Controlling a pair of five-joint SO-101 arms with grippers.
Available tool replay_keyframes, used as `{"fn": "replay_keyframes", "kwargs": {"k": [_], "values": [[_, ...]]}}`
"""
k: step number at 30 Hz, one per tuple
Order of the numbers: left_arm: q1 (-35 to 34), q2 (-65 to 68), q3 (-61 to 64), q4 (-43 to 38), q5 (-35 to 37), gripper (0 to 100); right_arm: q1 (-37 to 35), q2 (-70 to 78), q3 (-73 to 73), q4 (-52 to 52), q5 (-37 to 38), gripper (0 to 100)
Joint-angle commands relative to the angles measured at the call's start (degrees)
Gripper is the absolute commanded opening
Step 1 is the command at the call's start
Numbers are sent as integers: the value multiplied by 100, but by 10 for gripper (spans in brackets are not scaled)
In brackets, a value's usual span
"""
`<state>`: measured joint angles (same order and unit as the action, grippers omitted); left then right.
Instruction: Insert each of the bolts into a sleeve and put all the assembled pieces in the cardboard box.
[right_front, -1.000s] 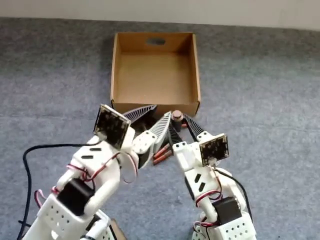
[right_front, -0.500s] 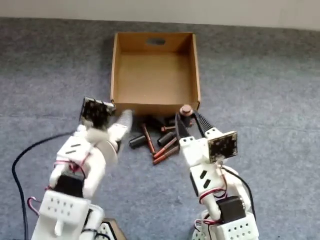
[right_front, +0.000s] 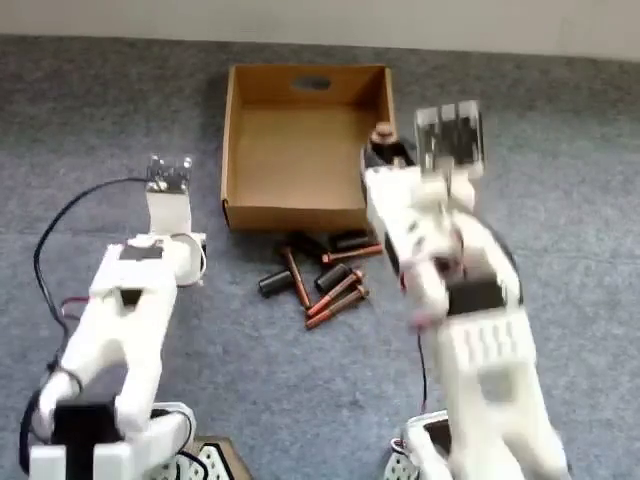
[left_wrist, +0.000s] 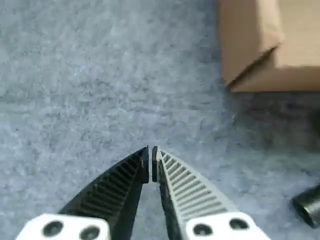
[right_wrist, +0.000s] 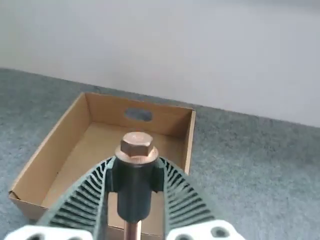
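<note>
Right, loose copper bolts and black cylindrical sleeves lie heaped at centre of the high view, before the brown cardboard box, their count hard to make out. At middle left the left gripper hangs over grey carpet, fingers pressed together on nothing, seemingly parked clear. Farther up, the right gripper clamps a black sleeve with a copper hex-headed bolt through it, upright at the box's right wall, likely for dropping in; its arm hides that wall's front corner.

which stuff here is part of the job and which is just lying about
Job: cardboard box; bolt-in-sleeve piece in the right hand; loose bolts; loose sleeves.
Lying about: black cable; grey carpet.
</note>
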<state>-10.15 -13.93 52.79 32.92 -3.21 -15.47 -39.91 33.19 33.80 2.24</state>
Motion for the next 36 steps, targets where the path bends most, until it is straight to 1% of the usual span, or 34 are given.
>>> {"fn": "replay_keyframes", "kwargs": {"k": [1, 4, 7, 13, 17, 36], "values": [[-110, 514, -418, -70, 0, 42, 145, 1684, -1587, 242, -53, 6], [154, 655, -400, -62, 0, 42, 154, 2800, -2413, 295, -53, 6], [207, 637, -356, -62, -9, 42, 145, 3732, -3011, 295, -62, 6], [233, 637, -338, -62, -9, 42, 119, 4963, -3741, 286, -62, 6], [233, 646, -338, -70, -9, 42, 145, 5341, -3978, 286, -62, 6], [242, 646, -338, -70, -9, 42, 154, 6677, -4075, 84, -62, 6]]}}
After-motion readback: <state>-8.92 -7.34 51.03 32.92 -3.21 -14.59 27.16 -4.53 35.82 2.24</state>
